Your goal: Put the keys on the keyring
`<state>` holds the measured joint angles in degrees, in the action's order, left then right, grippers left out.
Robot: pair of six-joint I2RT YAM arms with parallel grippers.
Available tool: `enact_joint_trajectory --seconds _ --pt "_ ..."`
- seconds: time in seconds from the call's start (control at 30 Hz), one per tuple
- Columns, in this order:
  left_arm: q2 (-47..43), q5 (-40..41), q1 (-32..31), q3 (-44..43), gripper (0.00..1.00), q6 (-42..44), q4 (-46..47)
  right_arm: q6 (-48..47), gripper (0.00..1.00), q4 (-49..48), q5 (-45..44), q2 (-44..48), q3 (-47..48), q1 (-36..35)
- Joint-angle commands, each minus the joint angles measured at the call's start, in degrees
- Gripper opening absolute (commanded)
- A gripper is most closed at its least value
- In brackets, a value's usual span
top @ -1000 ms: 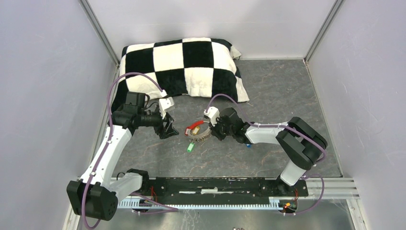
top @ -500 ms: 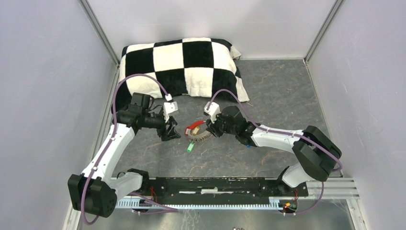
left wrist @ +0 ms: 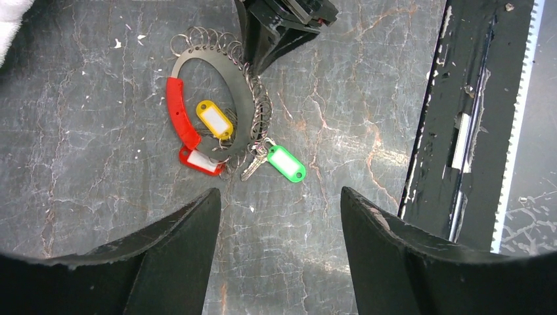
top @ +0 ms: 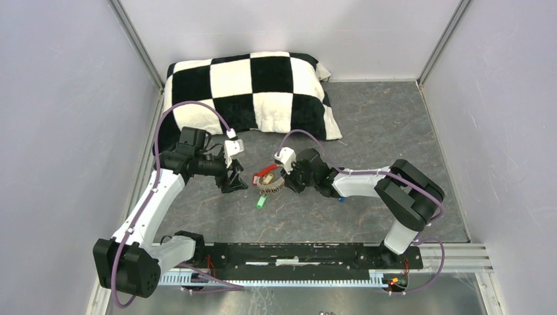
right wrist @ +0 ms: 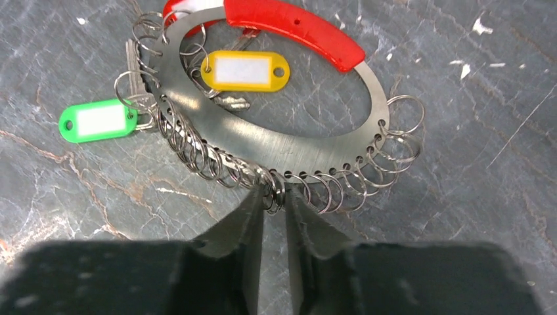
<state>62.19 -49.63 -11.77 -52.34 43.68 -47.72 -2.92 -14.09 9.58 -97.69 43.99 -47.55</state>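
Observation:
The keyring is a flat steel oval with a red grip and many small wire rings along its rim. It lies flat mid-table. A yellow-tagged key rests inside the oval. The green-tagged key and a red-tagged one hang off rim rings. A blue-tagged key lies apart under the right forearm. My right gripper stands narrowly open, its tips straddling a couple of rim rings. My left gripper hovers wide open just left of the keys, holding nothing.
A black-and-white checked pillow fills the back left of the grey marbled table. The black base rail runs along the near edge. Pale walls close in both sides.
The right jaws went from shut to slightly parted. That arm swung outward and came back in against the ring's rim. The left arm edged a little toward the keys early on.

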Motion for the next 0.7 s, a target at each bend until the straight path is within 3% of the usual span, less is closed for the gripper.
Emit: enact_joint_trajectory --seconds 0.0,0.1,0.47,0.67 --pt "-1.02 -0.49 -0.18 -0.81 0.73 3.63 0.20 0.37 0.16 -1.59 0.65 -0.57 2.24 -0.23" --pt "-1.17 -0.12 -0.24 -0.51 0.73 4.57 0.18 0.78 0.01 -1.96 1.53 -0.67 2.17 -0.11" --pt "1.53 -0.39 -3.01 0.73 0.70 12.50 0.49 4.81 0.00 -4.61 5.72 7.96 0.48 -0.17" --pt "2.76 -1.15 -5.43 1.78 0.68 10.70 8.53 5.07 0.00 -5.16 6.41 13.83 -2.41 -1.14"
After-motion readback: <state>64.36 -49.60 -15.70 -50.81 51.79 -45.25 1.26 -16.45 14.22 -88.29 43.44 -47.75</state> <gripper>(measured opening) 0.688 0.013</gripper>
